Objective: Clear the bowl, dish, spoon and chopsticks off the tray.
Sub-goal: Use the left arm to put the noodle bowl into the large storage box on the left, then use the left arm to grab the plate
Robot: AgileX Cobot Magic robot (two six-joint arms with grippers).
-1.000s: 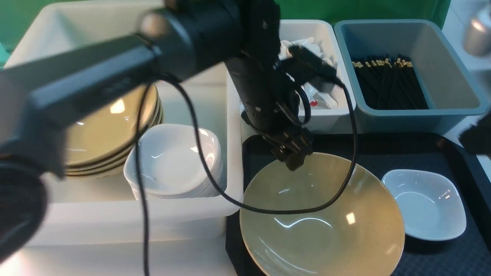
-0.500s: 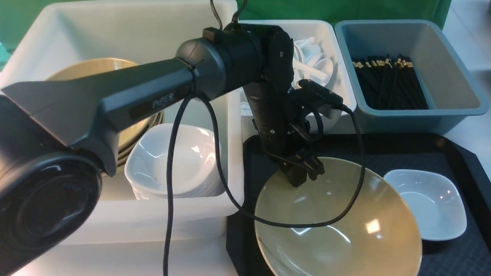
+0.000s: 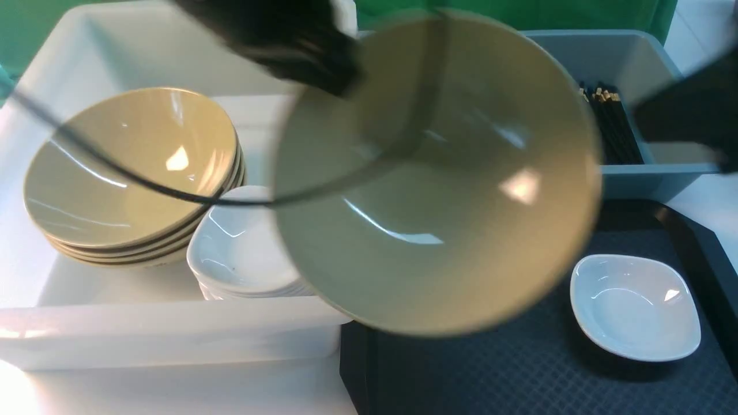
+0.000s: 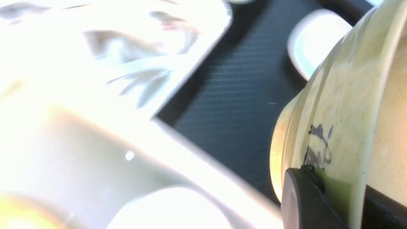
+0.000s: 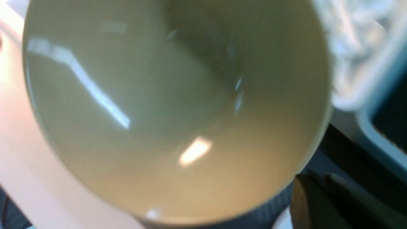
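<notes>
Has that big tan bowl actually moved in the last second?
Yes. Judged against the fixed white tub, the bowl has risen off the tray and shifted left; in the front view its rim now overlaps the tub's near corner.

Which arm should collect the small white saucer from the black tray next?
Likely right. The left tool is clamped on the rim of the lifted glossy tan bowl; the small white saucer lies on the black textured tray, nearer the right arm.
</notes>
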